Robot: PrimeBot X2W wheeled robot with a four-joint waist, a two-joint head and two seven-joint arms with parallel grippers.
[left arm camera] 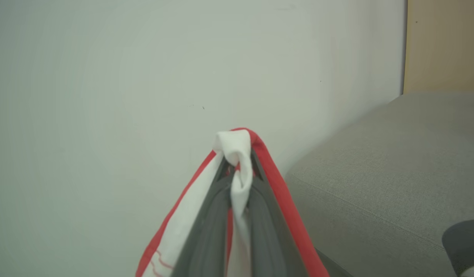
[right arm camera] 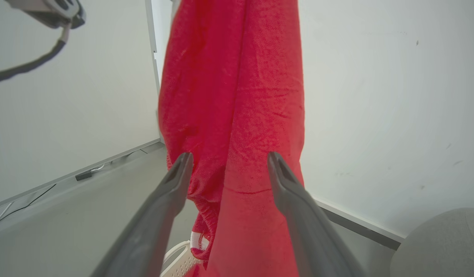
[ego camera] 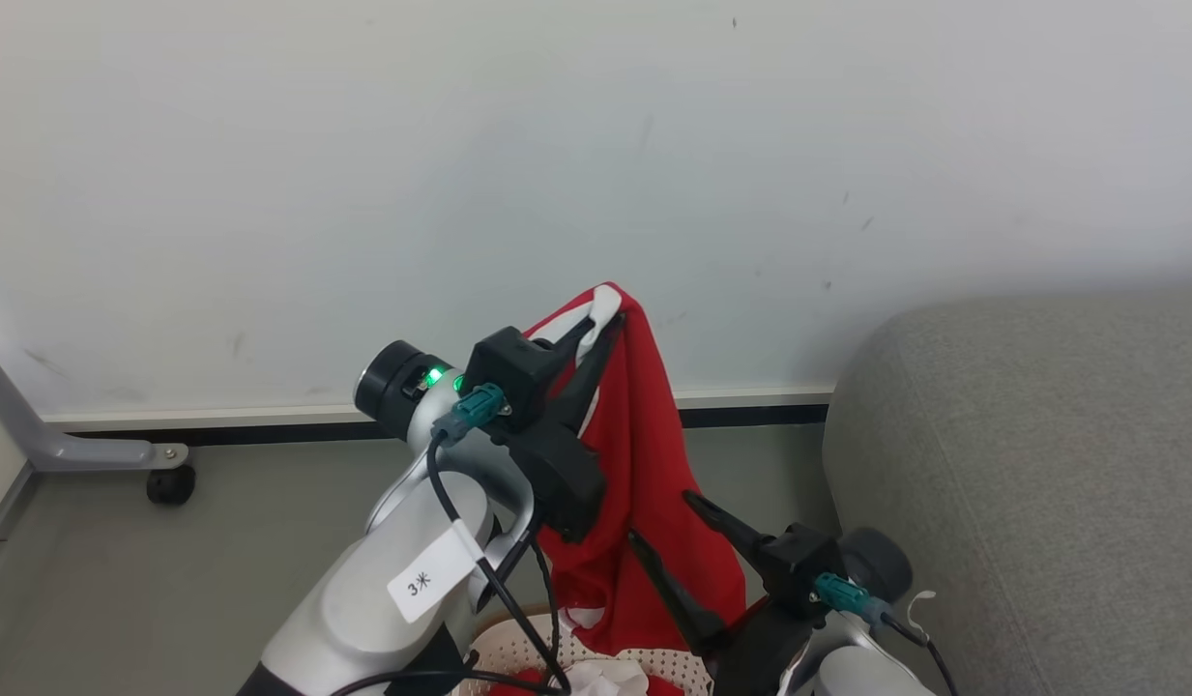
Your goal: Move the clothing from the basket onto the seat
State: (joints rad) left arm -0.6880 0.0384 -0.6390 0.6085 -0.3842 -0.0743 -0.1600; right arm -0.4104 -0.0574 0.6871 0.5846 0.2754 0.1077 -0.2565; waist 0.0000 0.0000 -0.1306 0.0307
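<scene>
Above the basket [ego camera: 504, 643], left end effector [ego camera: 605, 329], tag [ego camera: 431, 575] "3" on its arm [ego camera: 363, 619], clamps clothing [ego camera: 644, 445]; right end effector [ego camera: 663, 517] gapes.

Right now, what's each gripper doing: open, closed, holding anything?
Left gripper: closed on the red garment, which hangs from it.
Right gripper: open, pointed at the hanging garment, holding nothing.

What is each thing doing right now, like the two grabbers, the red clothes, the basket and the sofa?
left gripper, shut on the red garment, raised high.
red garment, hanging from the left gripper above the basket.
right gripper, open, spread at the hanging cloth, not gripping it.
basket, holds more clothing.
sofa, red garment not on it yet.
</scene>
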